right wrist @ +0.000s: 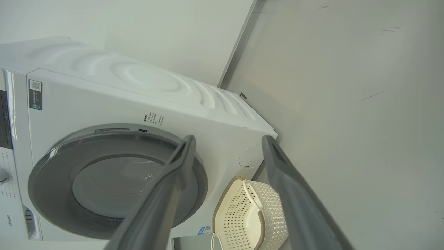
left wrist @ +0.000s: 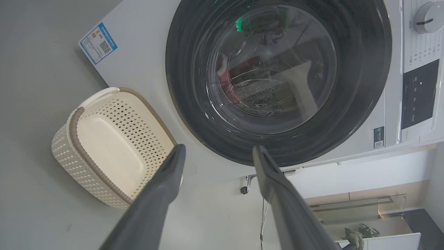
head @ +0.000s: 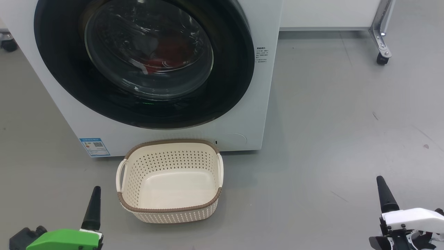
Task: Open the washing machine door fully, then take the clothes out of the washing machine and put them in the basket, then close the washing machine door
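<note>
- Peeking through the glass of the washing machine door point(head: 229, 69), the clothes point(head: 163, 57) are showing as a dim red patch in the drum. Reflections are blurring them, so their shape and number are hard to tell.
- The washing machine point(head: 263, 111) is being cut off at the top in the head view. Its door is sitting shut against the white front.
- The left gripper point(left wrist: 219, 149) is hovering with jaws spread wide, gripping nothing, aimed toward the door but apart from it.
- The right gripper point(right wrist: 229, 139) is hanging with jaws equally wide, holding nothing, well off toward the machine's right.
- In the head view one dark finger of each gripper is showing, and the gripper bodies are being clipped by the bottom edge.
- The basket point(head: 173, 142) is sitting on the grey floor point(head: 329, 121) just in front of the machine, under the door, with its bare bottom showing.
- A blue sticker point(head: 94, 147) is sitting low on the front, its print too small to read. A caster wheel point(head: 382, 59) is standing far to the right.
</note>
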{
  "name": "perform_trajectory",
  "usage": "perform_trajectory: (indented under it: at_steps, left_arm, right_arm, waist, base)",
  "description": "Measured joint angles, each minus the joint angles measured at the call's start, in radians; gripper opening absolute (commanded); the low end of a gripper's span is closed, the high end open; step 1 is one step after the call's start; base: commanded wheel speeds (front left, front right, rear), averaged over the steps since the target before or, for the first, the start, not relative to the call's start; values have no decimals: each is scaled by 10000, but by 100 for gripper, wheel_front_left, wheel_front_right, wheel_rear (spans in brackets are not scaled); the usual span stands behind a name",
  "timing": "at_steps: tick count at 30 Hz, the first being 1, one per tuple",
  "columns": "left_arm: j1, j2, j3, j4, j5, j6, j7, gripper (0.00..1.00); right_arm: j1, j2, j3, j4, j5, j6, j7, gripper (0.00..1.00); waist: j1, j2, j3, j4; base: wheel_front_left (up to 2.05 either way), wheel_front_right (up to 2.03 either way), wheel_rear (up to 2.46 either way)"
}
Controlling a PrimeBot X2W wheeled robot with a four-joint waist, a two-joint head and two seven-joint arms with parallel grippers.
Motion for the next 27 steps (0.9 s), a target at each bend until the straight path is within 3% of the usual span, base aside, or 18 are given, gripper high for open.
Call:
perform_trajectory:
  at_steps: [14, 27]
  left_arm:
    - [-138, 382, -763, -437, 2847, 303, -454, 100]
    - [-176, 569, -1494, -715, 5225, 715, -951, 100]
  right_arm:
    - [-152, -587, 913, -268, -2863, -351, -502, 100]
    - [-204, -686, 1693, -387, -4976, -717, -949, 100]
  waist:
    - [0, 0, -34, 1]
    - [0, 0, -51, 9]
  base:
    - [0, 0, 0]
    - [0, 0, 0]
